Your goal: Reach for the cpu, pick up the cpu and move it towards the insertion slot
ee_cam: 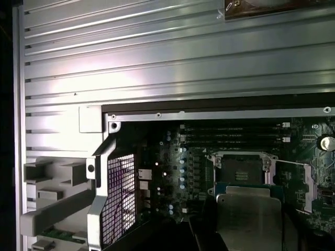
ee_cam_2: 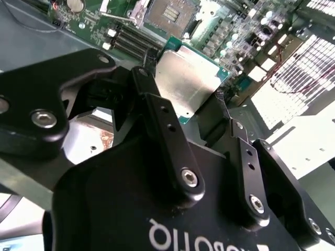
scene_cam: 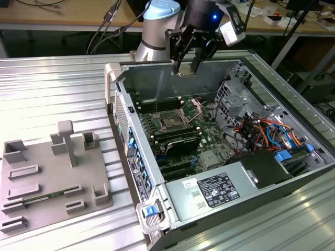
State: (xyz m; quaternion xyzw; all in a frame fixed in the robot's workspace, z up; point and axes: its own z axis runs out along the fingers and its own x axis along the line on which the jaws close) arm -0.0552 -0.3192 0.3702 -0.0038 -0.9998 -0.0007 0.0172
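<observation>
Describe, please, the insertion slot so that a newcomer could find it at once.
Look inside the open computer case, on the green motherboard beside the long black memory slots. The insertion slot is the dark square socket with a brownish centre, framed in shiny metal.

The cpu (ee_cam_2: 191, 86) has a dull silvery metal face; the fingers (ee_cam_2: 167, 141) look like matt black plastic.

Silvery cpu (ee_cam_2: 189, 82) held aloft (tilted); insertion slot (scene_cam: 172, 121) open below.
</observation>
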